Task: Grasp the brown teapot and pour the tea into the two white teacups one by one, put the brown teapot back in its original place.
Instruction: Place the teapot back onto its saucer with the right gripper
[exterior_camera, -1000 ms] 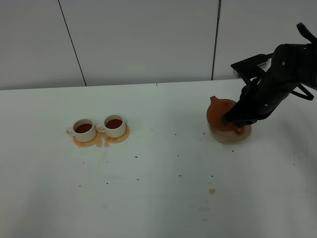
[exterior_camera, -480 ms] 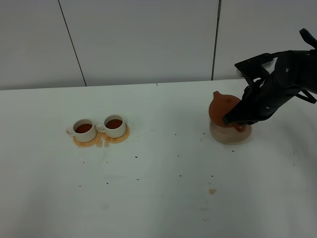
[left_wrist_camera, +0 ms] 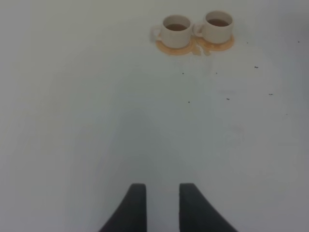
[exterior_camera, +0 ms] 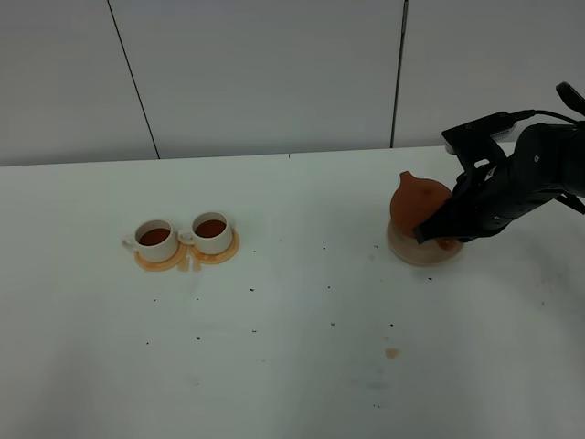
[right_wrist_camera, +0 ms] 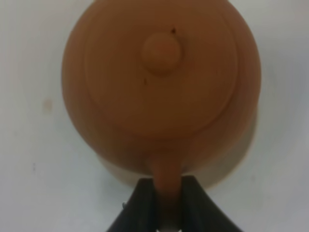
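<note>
The brown teapot is at the right, tilted over the pale saucer, its original place; I cannot tell whether they touch. My right gripper is shut on the teapot's loop handle. The right wrist view looks down on the teapot and its knobbed lid, with the right gripper clamped on the handle. The two white teacups hold dark tea at the left. In the left wrist view, the teacups are far from my left gripper, which is narrowly open and empty.
Each cup sits on an orange coaster, with a small orange spill between them. Dark specks and a faint tea stain dot the white table. A panelled wall runs behind the table.
The right arm has turned a little, turning the teapot with it over the saucer. The cups and left gripper have not moved.
</note>
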You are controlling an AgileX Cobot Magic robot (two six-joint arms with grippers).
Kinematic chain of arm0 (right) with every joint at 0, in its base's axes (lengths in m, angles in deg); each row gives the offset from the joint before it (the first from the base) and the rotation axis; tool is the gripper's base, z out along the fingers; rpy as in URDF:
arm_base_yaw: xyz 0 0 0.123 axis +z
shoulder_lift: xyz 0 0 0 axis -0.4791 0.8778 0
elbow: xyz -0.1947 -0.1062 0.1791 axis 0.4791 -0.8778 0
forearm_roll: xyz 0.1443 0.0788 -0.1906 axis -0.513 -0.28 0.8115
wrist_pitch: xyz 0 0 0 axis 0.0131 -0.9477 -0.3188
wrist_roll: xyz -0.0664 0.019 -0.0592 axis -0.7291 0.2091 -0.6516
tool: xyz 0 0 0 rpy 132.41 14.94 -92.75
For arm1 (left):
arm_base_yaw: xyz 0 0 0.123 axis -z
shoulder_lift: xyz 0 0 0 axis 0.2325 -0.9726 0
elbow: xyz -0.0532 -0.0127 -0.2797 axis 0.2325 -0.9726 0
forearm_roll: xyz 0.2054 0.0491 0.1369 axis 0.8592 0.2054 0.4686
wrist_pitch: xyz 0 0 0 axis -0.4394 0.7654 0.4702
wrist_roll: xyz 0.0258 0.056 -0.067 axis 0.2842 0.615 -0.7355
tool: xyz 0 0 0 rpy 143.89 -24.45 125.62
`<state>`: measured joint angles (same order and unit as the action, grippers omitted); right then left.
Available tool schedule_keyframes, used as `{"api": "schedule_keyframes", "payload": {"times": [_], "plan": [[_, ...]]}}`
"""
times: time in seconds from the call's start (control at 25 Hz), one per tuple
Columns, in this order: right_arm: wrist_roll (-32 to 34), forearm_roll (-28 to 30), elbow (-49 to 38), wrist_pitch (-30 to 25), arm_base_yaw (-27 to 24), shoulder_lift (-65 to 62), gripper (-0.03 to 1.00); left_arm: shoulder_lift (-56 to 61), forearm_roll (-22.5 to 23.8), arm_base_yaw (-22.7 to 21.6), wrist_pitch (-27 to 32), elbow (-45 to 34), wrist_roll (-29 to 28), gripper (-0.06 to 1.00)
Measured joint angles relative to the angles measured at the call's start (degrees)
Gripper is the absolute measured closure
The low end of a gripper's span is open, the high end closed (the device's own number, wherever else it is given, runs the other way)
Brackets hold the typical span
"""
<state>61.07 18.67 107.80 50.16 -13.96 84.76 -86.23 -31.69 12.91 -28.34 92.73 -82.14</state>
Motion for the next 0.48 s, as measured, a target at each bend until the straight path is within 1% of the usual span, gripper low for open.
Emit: {"api": "schedule_keyframes", "payload": {"times": [0.16, 0.48], "plan": [[0.0, 0.0, 0.0, -0.1, 0.0, 0.0, 0.87, 0.0, 0.0, 0.0, 0.0, 0.0, 0.0, 0.7], [0.3, 0.7, 0.0, -2.1, 0.0, 0.0, 0.87, 0.0, 0.0, 0.0, 0.0, 0.0, 0.0, 0.7]]}}
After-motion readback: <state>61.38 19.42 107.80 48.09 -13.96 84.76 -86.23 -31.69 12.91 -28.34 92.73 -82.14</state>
